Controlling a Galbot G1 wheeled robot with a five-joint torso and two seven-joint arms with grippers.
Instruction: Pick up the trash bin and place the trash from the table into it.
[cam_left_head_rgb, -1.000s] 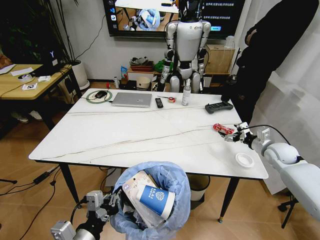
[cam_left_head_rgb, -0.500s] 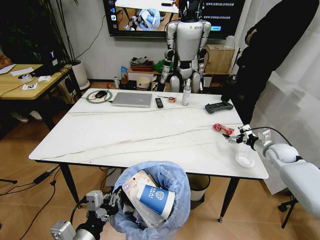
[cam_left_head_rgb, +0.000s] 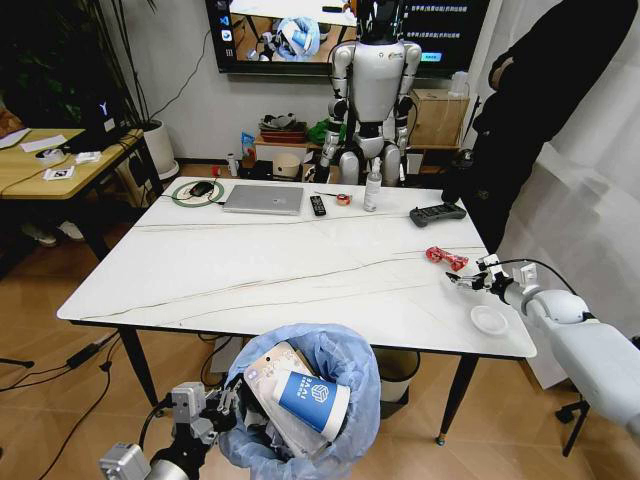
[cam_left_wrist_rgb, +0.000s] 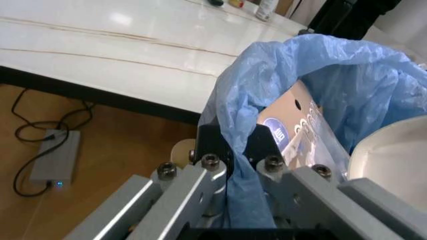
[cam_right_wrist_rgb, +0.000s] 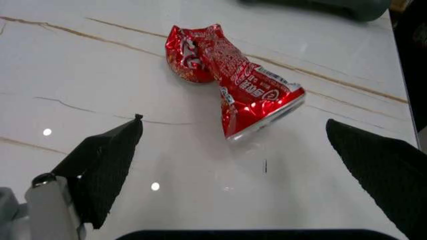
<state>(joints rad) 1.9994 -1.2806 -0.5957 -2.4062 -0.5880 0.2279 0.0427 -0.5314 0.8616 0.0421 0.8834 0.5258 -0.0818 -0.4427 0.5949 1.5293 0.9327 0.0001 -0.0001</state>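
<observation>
Left gripper (cam_left_wrist_rgb: 230, 172) clamping blue-bagged trash bin (cam_left_head_rgb: 330, 375) rim, right gripper (cam_right_wrist_rgb: 240, 165) spread wide near crushed red can (cam_right_wrist_rgb: 227, 75), white lid (cam_left_head_rgb: 489, 320) on table (cam_left_head_rgb: 250, 270).

The robot's right arm reaches in from the right side of the scene, forearm angled toward the desk's right edge, its right tool (cam_left_head_rgb: 462, 281) held low just above the surface. In the right wrist view the two dark fingers (cam_right_wrist_rgb: 103, 160) stand wide apart, nothing between them. The left arm is low at the near left, below desk height, its left tool (cam_left_head_rgb: 222, 408) clamped, fingers closed on a thin blue film.
</observation>
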